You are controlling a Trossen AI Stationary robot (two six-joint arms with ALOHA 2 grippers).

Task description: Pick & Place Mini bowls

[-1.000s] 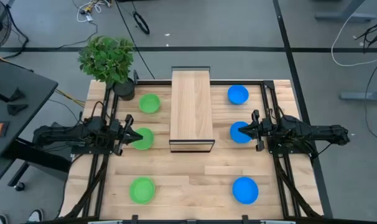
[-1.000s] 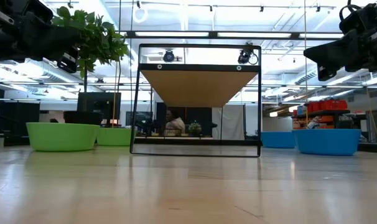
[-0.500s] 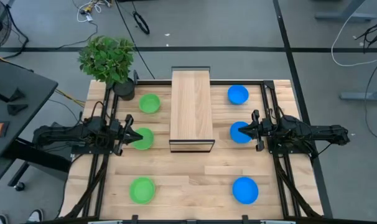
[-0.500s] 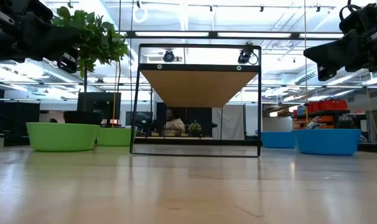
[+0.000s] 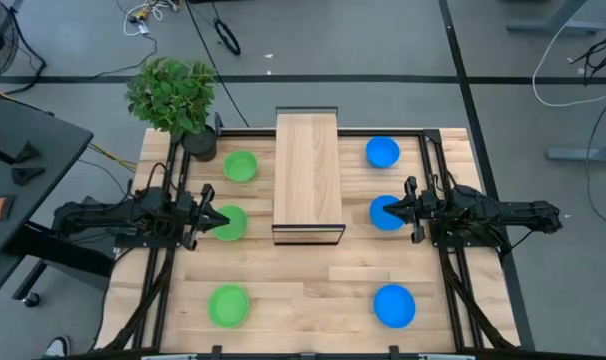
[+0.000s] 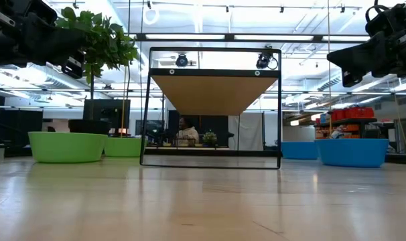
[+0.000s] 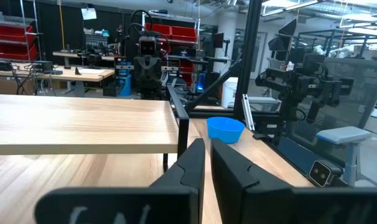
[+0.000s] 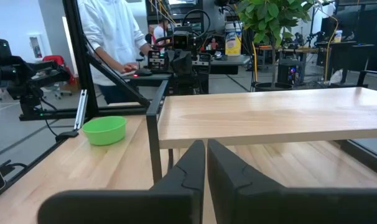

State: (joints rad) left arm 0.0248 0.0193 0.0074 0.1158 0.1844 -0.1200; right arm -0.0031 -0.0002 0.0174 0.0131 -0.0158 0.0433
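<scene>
Looking straight down, the high view shows a wooden surface (image 5: 303, 275) with a raised wooden shelf (image 5: 307, 175) at its middle; three green mini bowls (image 5: 240, 166) (image 5: 229, 222) (image 5: 228, 305) lie in a column on the left, three blue mini bowls (image 5: 383, 152) (image 5: 386, 213) (image 5: 394, 305) in a column on the right; a potted plant (image 5: 173, 95) stands at the far left corner; the left end effector (image 5: 209, 219) sits over the middle green bowl, the right end effector (image 5: 394, 210) over the middle blue bowl; from the low view, green bowls (image 6: 67, 146) rest left of the shelf frame (image 6: 212, 107) and blue bowls (image 6: 354, 151) right of it, both arms raised above them; in the left wrist view, the left end effector (image 7: 208, 155) has its fingers nearly together, gripping nothing, with a blue bowl (image 7: 225, 129) on the surface beyond; in the right wrist view, the right end effector (image 8: 205, 155) is likewise closed and empty, a green bowl (image 8: 104, 130) lying ahead, a person in a white top (image 8: 111, 37) standing behind.
</scene>
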